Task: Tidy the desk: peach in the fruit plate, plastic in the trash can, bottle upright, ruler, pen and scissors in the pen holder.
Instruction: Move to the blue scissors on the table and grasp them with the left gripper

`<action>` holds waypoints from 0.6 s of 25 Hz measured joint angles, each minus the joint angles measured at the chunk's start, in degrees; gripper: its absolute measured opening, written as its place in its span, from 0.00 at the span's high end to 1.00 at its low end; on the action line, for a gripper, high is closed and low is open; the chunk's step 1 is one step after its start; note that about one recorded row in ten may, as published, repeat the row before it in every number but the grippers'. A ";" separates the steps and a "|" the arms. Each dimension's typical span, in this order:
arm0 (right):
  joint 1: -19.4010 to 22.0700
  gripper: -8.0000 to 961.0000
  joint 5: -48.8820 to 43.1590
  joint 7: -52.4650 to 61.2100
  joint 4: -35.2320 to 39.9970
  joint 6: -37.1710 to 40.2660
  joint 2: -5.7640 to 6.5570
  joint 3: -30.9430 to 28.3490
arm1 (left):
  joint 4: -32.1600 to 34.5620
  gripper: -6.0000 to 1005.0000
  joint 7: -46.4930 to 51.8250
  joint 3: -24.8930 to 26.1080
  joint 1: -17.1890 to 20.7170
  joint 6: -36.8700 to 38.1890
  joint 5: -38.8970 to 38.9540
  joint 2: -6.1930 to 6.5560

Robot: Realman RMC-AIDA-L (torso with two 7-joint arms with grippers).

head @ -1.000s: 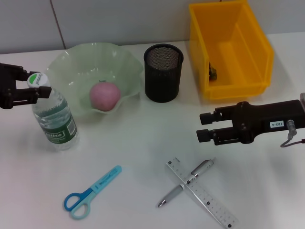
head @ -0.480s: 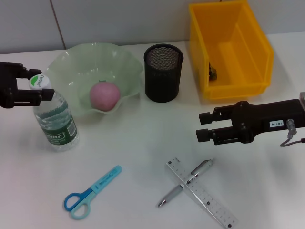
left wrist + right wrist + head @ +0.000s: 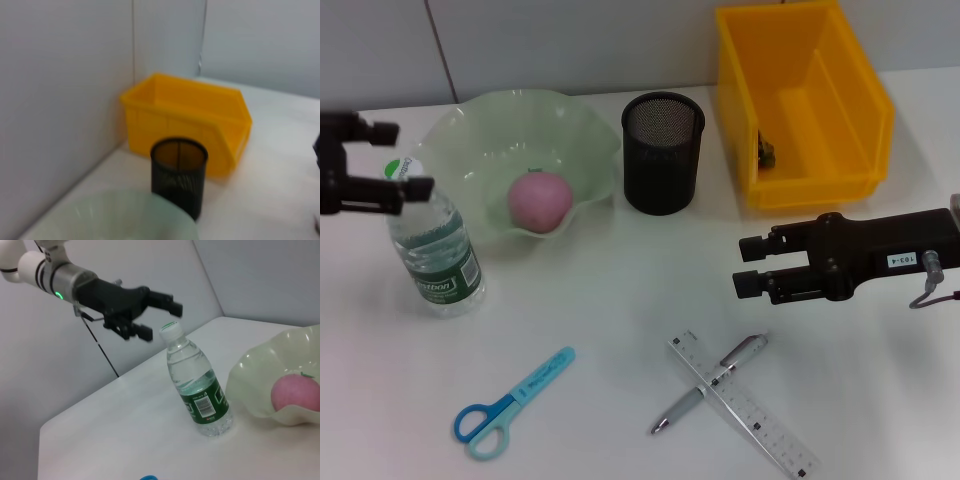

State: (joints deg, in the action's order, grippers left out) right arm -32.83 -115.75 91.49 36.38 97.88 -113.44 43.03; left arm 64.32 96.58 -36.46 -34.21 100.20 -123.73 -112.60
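The bottle [image 3: 435,250] stands upright on the desk [image 3: 610,300], left of the fruit plate [image 3: 470,140], which holds the peach [image 3: 540,198]. My left gripper [image 3: 410,158] is open at cap height, and in the right wrist view this left gripper [image 3: 161,322] is clear of the bottle [image 3: 200,390]. My right gripper [image 3: 740,265] hovers open and empty at the right, above the pen [image 3: 710,382] lying across the ruler [image 3: 745,405]. The scissors [image 3: 510,405] lie at the front left. The pen holder [image 3: 662,150] stands beside the trash can [image 3: 800,100].
A small dark object [image 3: 767,153] lies inside the trash can. The left wrist view shows the trash can [image 3: 190,120], pen holder [image 3: 179,170] and plate rim [image 3: 125,215] against a grey wall. Bare desk lies between the bottle and the ruler.
My left gripper has opened off the bottle cap and lifted slightly; the bottle stays standing. The right arm has not moved.
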 joint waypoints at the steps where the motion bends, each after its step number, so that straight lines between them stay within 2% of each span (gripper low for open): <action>1: 0.01 0.31 0.00 0.00 0.05 0.03 -0.01 -0.03 | 0.75 0.19 0.18 0.76 0.66 0.01 2.22 0.17; 3: 0.03 0.31 0.00 0.00 0.26 0.07 -0.14 -0.05 | 1.07 0.14 0.47 3.02 1.35 0.88 6.70 0.51; 4: 0.03 0.31 0.00 0.01 0.26 0.07 -0.15 -0.05 | 1.07 0.14 0.47 3.02 1.35 0.88 6.70 0.51; 6: 0.03 0.31 0.00 0.09 0.28 0.08 -0.13 -0.05 | 0.19 0.14 0.40 4.80 2.04 3.52 12.21 0.92; 7: 0.04 0.31 0.00 0.42 0.38 0.09 -0.07 -0.06 | -1.56 0.14 -0.12 5.36 2.92 6.56 18.12 1.27; 8: 0.04 0.31 0.00 0.42 0.38 0.09 -0.07 -0.06 | -1.56 0.14 -0.12 5.36 2.92 6.56 18.12 1.27; 10: 0.08 0.31 0.00 0.79 0.48 0.12 0.02 -0.09 | -3.43 0.14 -0.87 4.84 3.78 9.73 24.16 1.39; 11: 0.10 0.31 0.01 0.94 0.49 0.14 0.07 -0.10 | -4.17 0.14 -1.27 4.34 4.13 11.13 26.28 1.21; 12: 0.14 0.31 0.07 1.20 0.51 0.19 0.16 -0.14 | -5.14 0.14 -2.25 3.11 4.73 12.57 28.58 0.10; 13: 0.14 0.31 0.07 1.20 0.51 0.19 0.16 -0.14 | -5.14 0.14 -2.25 3.11 4.73 12.57 28.58 0.10; 15: 0.16 0.31 0.09 1.34 0.53 0.20 0.24 -0.18 | -5.45 0.14 -3.84 0.68 5.32 12.68 28.89 -1.91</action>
State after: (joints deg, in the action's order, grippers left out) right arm -32.67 -115.66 92.83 36.91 98.09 -113.21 42.86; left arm 58.87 92.74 -35.78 -28.89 112.87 -94.84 -114.51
